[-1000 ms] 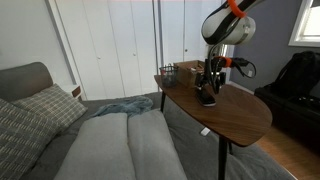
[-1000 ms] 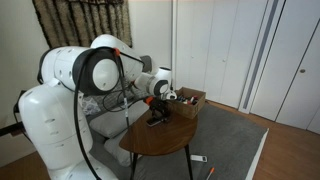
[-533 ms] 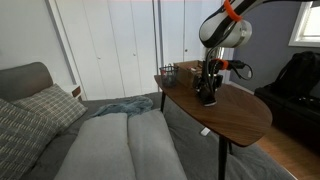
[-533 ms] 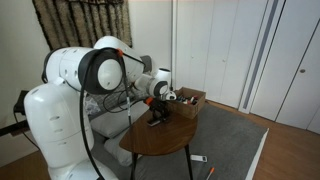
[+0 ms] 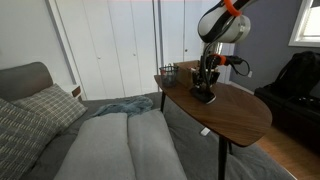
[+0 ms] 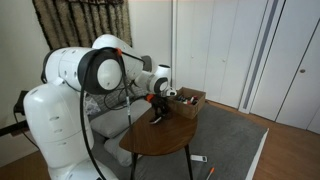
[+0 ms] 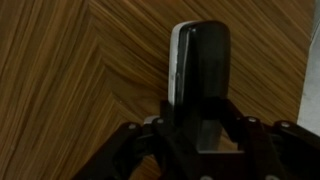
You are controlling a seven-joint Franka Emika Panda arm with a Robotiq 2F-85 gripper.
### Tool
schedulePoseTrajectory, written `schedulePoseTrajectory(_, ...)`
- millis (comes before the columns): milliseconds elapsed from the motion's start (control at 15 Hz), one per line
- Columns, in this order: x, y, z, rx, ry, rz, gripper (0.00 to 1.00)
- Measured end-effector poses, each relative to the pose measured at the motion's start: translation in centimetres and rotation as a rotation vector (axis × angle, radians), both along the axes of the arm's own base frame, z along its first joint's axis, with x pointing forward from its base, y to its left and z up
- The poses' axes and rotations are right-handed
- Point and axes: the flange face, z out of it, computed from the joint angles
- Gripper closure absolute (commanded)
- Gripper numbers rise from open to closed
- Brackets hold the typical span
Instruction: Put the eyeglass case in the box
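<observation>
The eyeglass case is clamped across its narrow width in the pincer, low over the table, seemingly toward one end. It is judged light, stiff and smooth-shelled, so twisting or slipping is possible and a mid-length hold is preferred. The box lies just right.

Arm was folded with the elbow high and the forearm stretched forward. In both exterior views the wrist angled steeply down. Gripper pointed down, nearly vertical. In the wrist view the fingers were clamped on the case, one on each long side. The fingertips were too dark to make out.
</observation>
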Motion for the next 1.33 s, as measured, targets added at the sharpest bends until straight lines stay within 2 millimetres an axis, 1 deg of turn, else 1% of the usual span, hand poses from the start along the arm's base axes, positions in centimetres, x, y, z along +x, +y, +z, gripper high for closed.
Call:
schedulePoseTrajectory(67, 0.1, 0.0, 0.3, 0.001, -0.007, 0.002, 0.75)
schedulePoseTrajectory(133, 0.1, 0.1, 0.8, 0.001, -0.016, 0.008, 0.81)
schedulePoseTrajectory(267, 0.1, 0.5, 2.3, 0.007, -0.047, 0.031, 0.96)
schedulePoseTrajectory(333, 0.0, 0.7, 3.4, 0.014, -0.069, 0.047, 0.99)
schedulePoseTrajectory(400, -0.1, 0.8, 4.6, 0.019, -0.094, 0.063, 0.6)
schedulePoseTrajectory(467, -0.2, 0.9, 5.8, 0.02, -0.116, 0.078, 0.65)
schedulePoseTrajectory(533, -0.4, 1.0, 6.7, 0.022, -0.13, 0.096, 0.64)
schedulePoseTrajectory(600, -0.7, 1.1, 7.2, 0.022, -0.135, 0.12, 0.59)
schedulePoseTrajectory(667, -0.8, 1.1, 7.3, 0.021, -0.129, 0.142, 0.53)
schedulePoseTrajectory(800, -1.0, 1.1, 6.5, 0.018, -0.106, 0.184, 0.39)
schedulePoseTrajectory(867, -1.0, 1.1, 5.9, 0.017, -0.095, 0.204, 0.33)
schedulePoseTrajectory(933, -0.9, 1.1, 5.2, 0.016, -0.086, 0.223, 0.24)
schedulePoseTrajectory(1000, -0.8, 1.1, 4.4, 0.014, -0.076, 0.236, 0.19)
schedulePoseTrajectory(1133, -0.6, 0.2, 3.0, 0.0, -0.053, 0.253, 0.04)
schedulePoseTrajectory(1200, -0.5, -0.4, 2.4, -0.016, -0.041, 0.254, 0.01)
schedulePoseTrajectory(1333, -0.4, -1.9, 1.6, -0.047, -0.026, 0.251, 0.0)
